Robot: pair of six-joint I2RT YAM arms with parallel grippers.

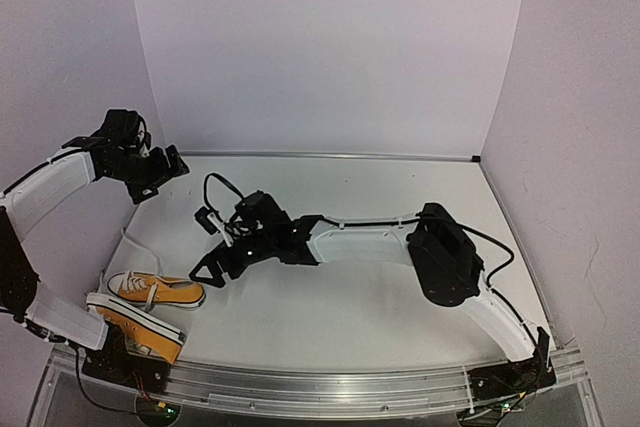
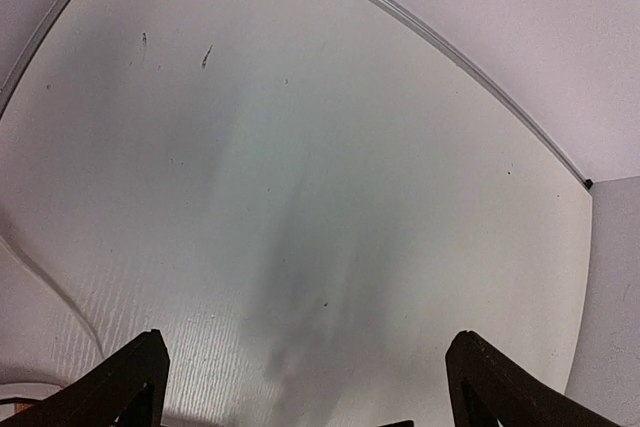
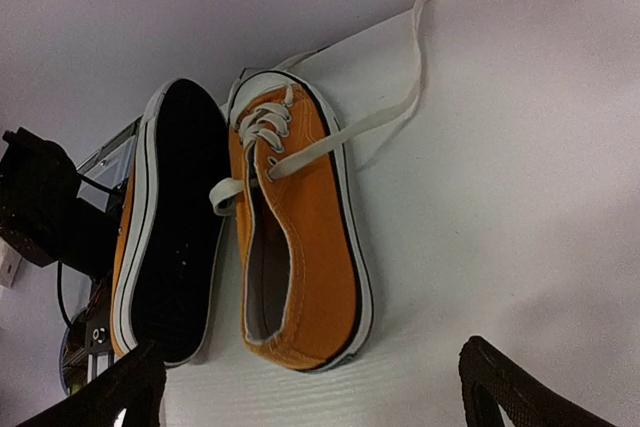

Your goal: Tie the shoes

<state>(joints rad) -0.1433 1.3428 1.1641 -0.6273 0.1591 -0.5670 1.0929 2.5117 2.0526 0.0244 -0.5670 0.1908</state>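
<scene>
Shoes (image 1: 150, 305): located at the near left corner of the white table (image 1: 400, 187), close to the left arm's base. The pair is laid side by side, touching.

Upright shoe (image 3: 305, 247): orange-yellow canvas, white rubber edging, sole down on the table. The opening is seen from above. Its white lace (image 3: 395, 117) is untied; one end is trailed loosely across the table surface, away from the shoe, and another short end is draped over the side toward the neighbouring shoe.

Tipped shoe (image 3: 175, 237): lying on its side, so that the dark sole with its white rim is turned to the right wrist camera. In the overhead view it is partly covered by the left arm's white link.

Left gripper (image 1: 165, 172): jaws spread wide, nothing held or touched. It is raised near the left wall, well apart from the pair; only bare table is seen between its fingers (image 2: 130, 377).

Right gripper (image 1: 205, 244): jaws spread wide, nothing held. It is pointed toward the pair and positioned near it, without contact being visible.
</scene>
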